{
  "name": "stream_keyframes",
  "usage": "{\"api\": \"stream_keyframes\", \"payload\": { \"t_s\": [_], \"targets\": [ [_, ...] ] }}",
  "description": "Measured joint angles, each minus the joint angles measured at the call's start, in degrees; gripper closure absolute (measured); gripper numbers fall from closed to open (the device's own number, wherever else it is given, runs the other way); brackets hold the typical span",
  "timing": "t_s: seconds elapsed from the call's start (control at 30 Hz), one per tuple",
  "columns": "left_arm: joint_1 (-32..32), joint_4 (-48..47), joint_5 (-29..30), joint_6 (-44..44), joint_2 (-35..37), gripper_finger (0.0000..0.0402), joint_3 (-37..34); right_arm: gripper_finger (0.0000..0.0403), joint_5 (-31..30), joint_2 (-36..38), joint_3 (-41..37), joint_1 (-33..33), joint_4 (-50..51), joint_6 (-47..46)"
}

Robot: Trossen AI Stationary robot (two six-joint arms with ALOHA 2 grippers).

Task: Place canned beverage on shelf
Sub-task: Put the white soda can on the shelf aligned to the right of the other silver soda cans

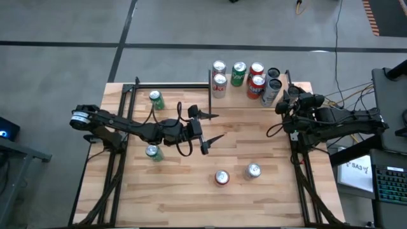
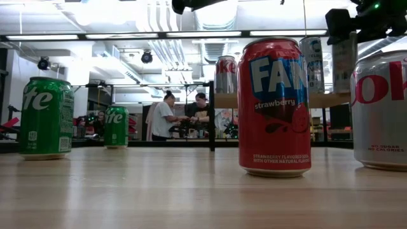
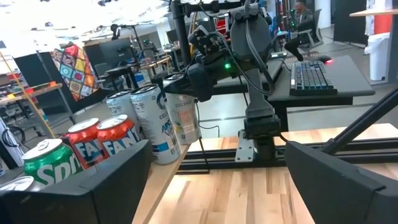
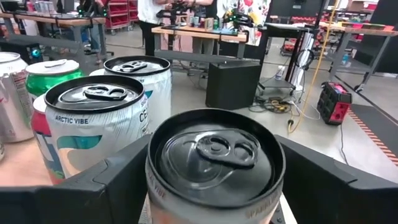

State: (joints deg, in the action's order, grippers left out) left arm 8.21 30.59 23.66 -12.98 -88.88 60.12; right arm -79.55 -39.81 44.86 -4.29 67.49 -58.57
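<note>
The shelf (image 1: 299, 89) is a light wood board with black posts at the table's far right, and several cans stand on it (image 1: 239, 73). My right gripper (image 1: 280, 100) is at the shelf's right part, shut on a pale can with a black top (image 4: 214, 155). This can also shows in the left wrist view (image 3: 184, 118). My left gripper (image 1: 213, 129) is open and empty over the middle of the table. Loose cans stand on the tabletop: two green ones (image 1: 156, 98) (image 1: 153, 152), a red one (image 1: 222, 177) and a silver one (image 1: 253, 170). My right gripper pinches the pale can's side wall (image 3: 186, 99) between its two fingers (image 4: 118, 180), one on each side, near the can's top. The fingers come level from the table's right side. The can is upright beside the other shelf cans. I cannot tell whether its base touches the board.
A white and teal can (image 4: 102, 124) stands close beside the held can, with red and green cans (image 3: 102, 140) beyond it. Black frame rails (image 1: 127, 108) run along the table's left and right sides. There is bare tabletop around the near middle (image 1: 191, 197).
</note>
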Motion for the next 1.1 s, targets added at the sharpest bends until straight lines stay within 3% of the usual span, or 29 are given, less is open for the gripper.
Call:
{"api": "stream_keyframes", "payload": {
  "t_s": [0.4, 0.7, 1.1],
  "targets": [
    [0.0, 0.0, 0.0, 0.0, 0.0, 0.0049, 0.0, 0.0114, -0.6, 0.0, 0.0, 1.5, -0.2, 0.6],
    [0.0, 0.8, 0.0, -0.3, 0.0, 0.0049, 0.0, 0.0174, -0.5, -0.2, 0.0, 4.8, -0.5, 1.4],
    [0.0, 1.3, 0.0, -1.4, 0.0, 0.0049, 0.0, 0.0175, -0.8, -0.2, 0.9, 5.3, -0.6, 1.6]
  ]
}}
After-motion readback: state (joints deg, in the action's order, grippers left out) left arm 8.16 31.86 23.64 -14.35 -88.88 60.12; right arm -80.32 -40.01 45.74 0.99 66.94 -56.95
